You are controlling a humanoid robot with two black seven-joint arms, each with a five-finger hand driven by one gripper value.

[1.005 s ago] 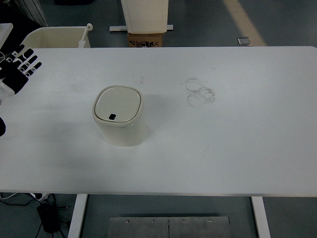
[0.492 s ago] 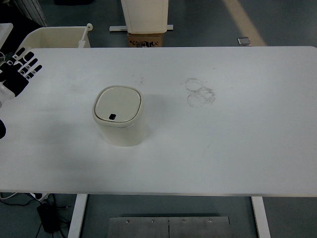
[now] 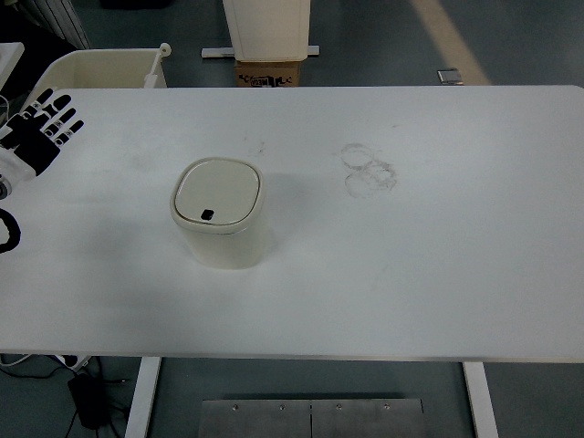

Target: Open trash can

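Note:
A small cream trash can (image 3: 220,213) stands upright on the white table (image 3: 411,255), left of centre. Its lid is down, with a small black button near the lid's front edge. My left hand (image 3: 44,128), black with white segments, hovers at the table's far left edge with its fingers spread, holding nothing. It is well to the left of the can and apart from it. My right arm does not show.
Faint ring marks (image 3: 368,170) stain the table right of centre. Beyond the far edge stand a cream bin (image 3: 100,68), a cardboard box (image 3: 267,73) and a white cabinet base (image 3: 267,27). A dark rounded part (image 3: 7,232) shows at the left edge.
My left hand has drifted slightly to the right at the table's left edge, fingers still spread. The trash can has not moved and its lid stays down.

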